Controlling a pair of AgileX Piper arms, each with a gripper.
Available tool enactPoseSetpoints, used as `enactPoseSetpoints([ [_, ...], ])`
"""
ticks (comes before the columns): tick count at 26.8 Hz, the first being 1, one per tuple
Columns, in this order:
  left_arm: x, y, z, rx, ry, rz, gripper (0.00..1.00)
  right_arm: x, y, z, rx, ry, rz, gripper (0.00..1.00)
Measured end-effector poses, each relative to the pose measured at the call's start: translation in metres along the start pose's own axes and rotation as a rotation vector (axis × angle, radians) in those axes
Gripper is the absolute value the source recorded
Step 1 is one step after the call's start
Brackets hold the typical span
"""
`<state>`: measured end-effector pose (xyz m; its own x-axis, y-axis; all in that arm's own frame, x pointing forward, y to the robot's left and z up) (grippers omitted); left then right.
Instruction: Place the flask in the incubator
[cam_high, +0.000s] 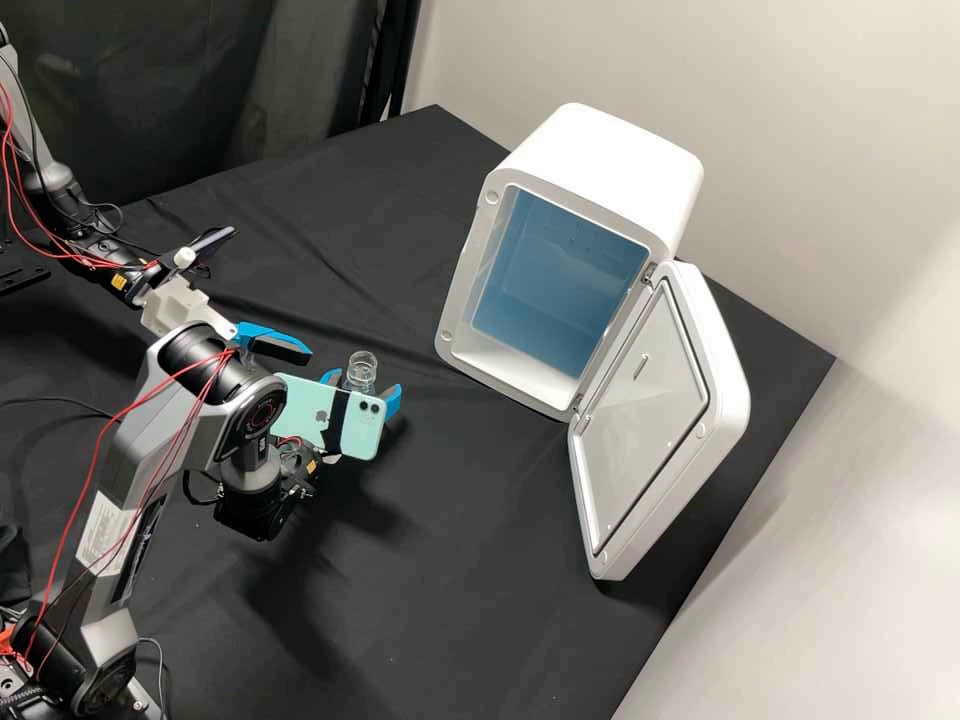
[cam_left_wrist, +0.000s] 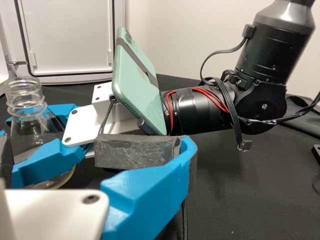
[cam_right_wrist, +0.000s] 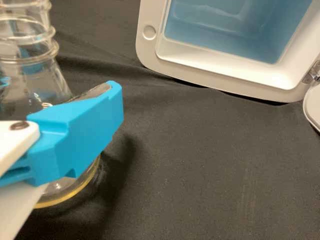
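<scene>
On the black cloth-covered bench (cam_high: 450, 560), out in front of the open box, stands the clear glass conical flask (cam_high: 360, 370). From the high camera I get only its neck and mouth, because the mint-green phone (cam_high: 340, 420) strapped to the right arm's wrist covers the body. The right gripper (cam_high: 362, 392) has its two blue fingers closed on the flask's lower body, one on each side. In my right wrist feed one finger (cam_right_wrist: 75, 125) hides much of the glass, and the flask runs off the frame's edge. Its base looks to rest on the cloth. A yellowish tint shows along that base, but I cannot tell whether it is liquid or the glass itself; higher up the glass is see-through.

The left gripper (cam_high: 272, 340) sits just behind the right arm's wrist, near the flask and apart from it. Whether it is open or closed I cannot make out.

The white, round-cornered incubator (cam_high: 600, 150) turns its pale blue interior toward the flask, which is outside it. Its white door (cam_high: 720, 400) is swung wide open. My right wrist feed cuts the incubator off, giving me just a lower corner of the opening.
</scene>
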<state>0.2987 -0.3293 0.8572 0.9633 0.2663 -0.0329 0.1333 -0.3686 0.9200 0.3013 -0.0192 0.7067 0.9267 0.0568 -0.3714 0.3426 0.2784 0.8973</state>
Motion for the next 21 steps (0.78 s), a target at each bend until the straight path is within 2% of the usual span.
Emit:
enactPoseSetpoints([
  [21,0.0012,0.0017,0.0002,0.002,-0.002,0.006,1.00,0.0016,0.0006,-0.0014,-0.002,0.009,0.006,0.00],
])
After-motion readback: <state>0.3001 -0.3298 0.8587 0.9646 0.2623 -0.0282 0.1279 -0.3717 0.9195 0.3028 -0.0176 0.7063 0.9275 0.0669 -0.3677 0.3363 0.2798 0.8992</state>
